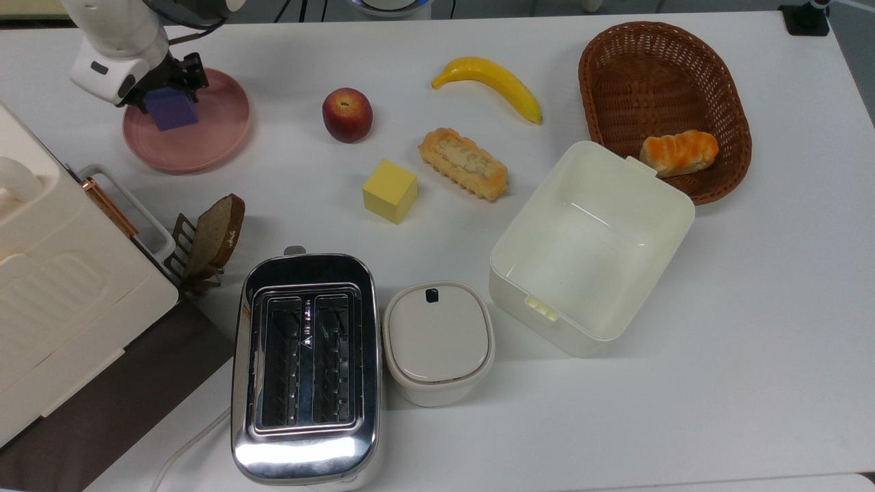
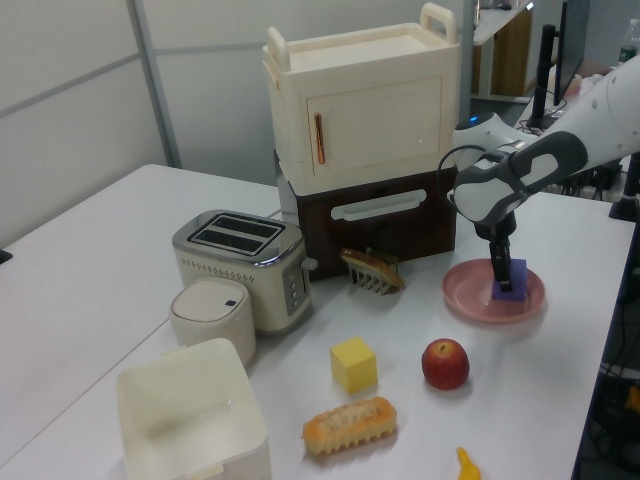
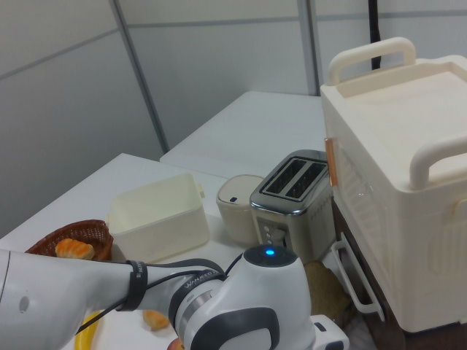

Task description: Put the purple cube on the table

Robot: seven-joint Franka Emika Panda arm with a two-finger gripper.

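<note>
Purple cube (image 1: 170, 108) sat between my spread end effector (image 1: 167, 85) fingers on the pink plate (image 1: 205, 143), upper left of the top view; bare counter (image 1: 287, 164) lay beyond its rim.

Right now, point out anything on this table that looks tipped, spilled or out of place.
Nothing is spilled or damaged. One oddity: the purple cube sits on the pink plate, a toy block on dishware, with the gripper down around it. The bread slice leans tilted in its rack.
</note>
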